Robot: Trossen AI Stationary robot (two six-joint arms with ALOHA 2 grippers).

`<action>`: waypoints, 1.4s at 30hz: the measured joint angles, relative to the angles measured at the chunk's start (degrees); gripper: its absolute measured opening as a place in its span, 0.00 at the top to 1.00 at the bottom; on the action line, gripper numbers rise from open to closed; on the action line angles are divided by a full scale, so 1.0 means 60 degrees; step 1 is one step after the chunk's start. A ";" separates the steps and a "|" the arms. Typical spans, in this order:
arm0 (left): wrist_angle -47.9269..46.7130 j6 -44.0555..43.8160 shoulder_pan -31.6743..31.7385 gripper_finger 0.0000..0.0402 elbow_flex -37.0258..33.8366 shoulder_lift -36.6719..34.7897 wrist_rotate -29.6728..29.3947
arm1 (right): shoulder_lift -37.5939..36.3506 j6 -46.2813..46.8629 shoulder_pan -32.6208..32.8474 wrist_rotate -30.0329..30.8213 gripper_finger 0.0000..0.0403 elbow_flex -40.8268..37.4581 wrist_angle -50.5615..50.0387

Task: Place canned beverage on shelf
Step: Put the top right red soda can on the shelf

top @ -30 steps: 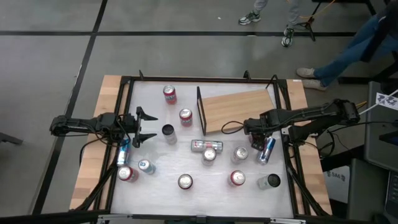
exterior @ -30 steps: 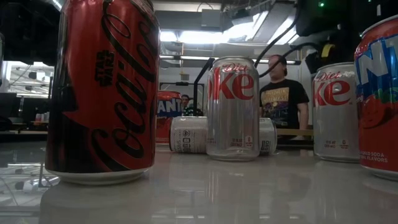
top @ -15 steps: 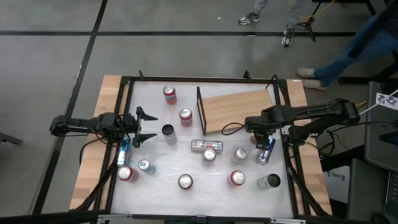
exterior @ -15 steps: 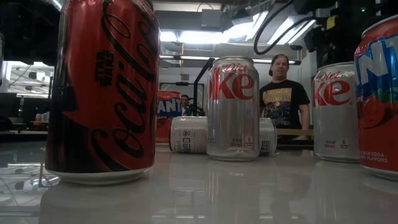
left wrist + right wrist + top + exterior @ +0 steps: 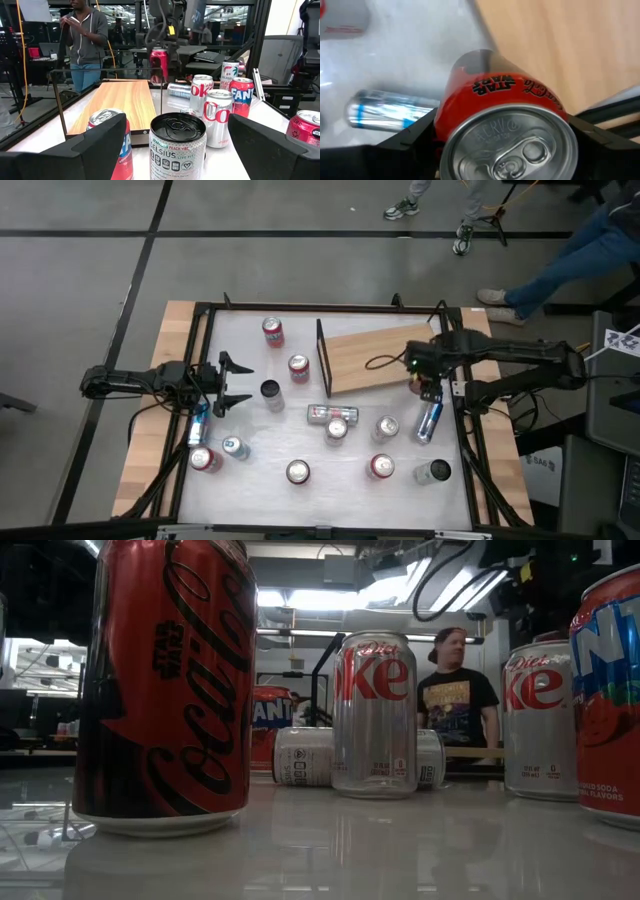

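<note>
Carry step here: right gripper [image 5: 502, 137] is clamped on a red Star Wars Coke can [image 5: 505, 120], hanging over the shelf [image 5: 375, 355] edge. Next it needs lowering upright onto the wood just below, then letting go. Left gripper [image 5: 238, 383] sits spread apart, well away.

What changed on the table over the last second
The right tool, shut on a red can, moved away from the loose cans toward the shelf and is now at its near right corner. The left tool stayed open by the black can, and the other cans kept their places.
</note>
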 joint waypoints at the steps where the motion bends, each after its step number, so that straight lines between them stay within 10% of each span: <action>1: 0.0004 -0.0003 -0.0001 0.14 0.0000 0.0004 0.0000 | -0.0115 -0.0233 -0.0145 0.0121 0.27 0.0000 -0.0020; 42: 0.0004 0.0001 -0.0001 0.14 0.0000 0.0003 -0.0004 | -0.0344 -0.5262 -0.4659 -0.0115 0.25 -0.1206 0.0817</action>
